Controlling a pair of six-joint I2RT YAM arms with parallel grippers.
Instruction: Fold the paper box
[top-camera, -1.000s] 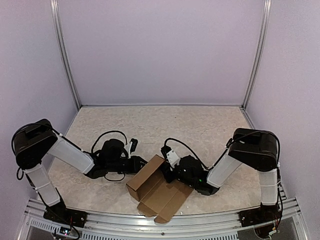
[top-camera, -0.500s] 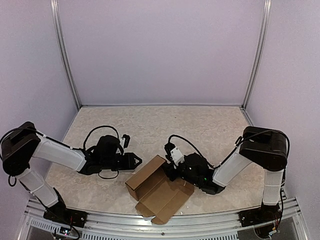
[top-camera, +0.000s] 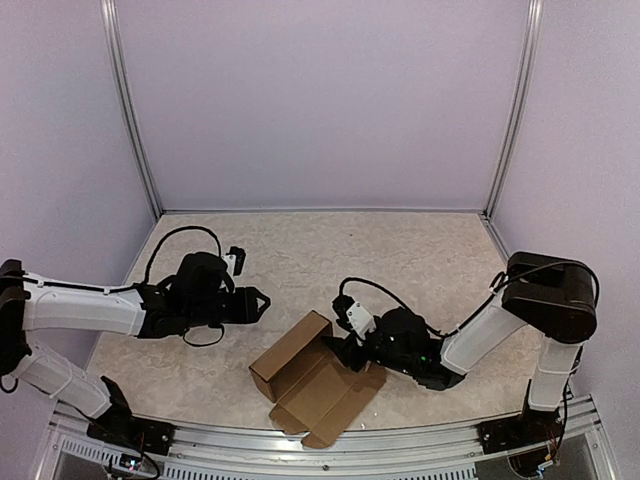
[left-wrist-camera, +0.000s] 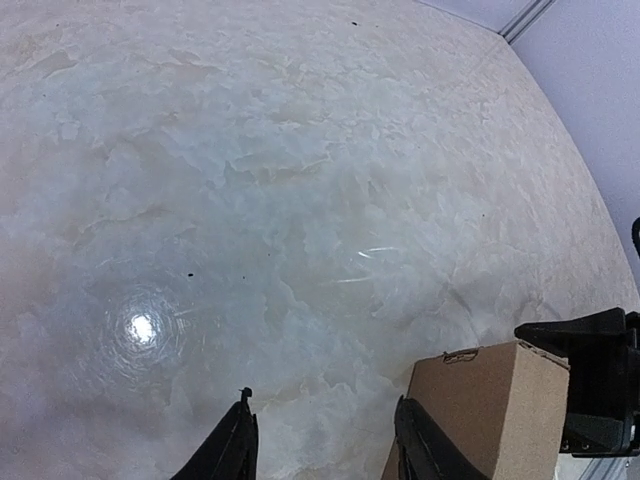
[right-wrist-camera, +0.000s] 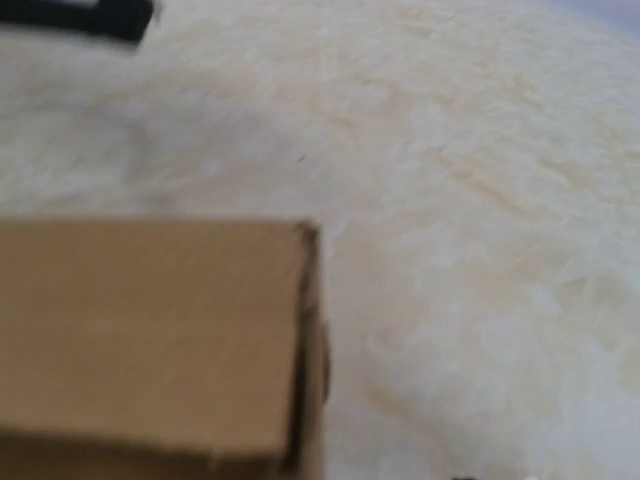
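The paper box is plain brown cardboard, half formed, lying on the marble table with its long flaps spread toward the near edge. My left gripper hovers open to the left of the box, clear of it. In the left wrist view its fingers frame bare marble, with the box at the lower right behind the right finger. My right gripper sits low against the box's right end. The right wrist view is blurred and shows a box corner close up. The fingers hardly show there, and nothing is pinched.
The marble table is bounded by lilac walls at the back and both sides. A metal rail runs along the near edge, just beyond the box's flaps. The left arm's white link stretches low across the left of the table.
My left gripper let go of the box's left end and drew back to the left, opening. My right gripper opened and slid slightly right. The box stayed put.
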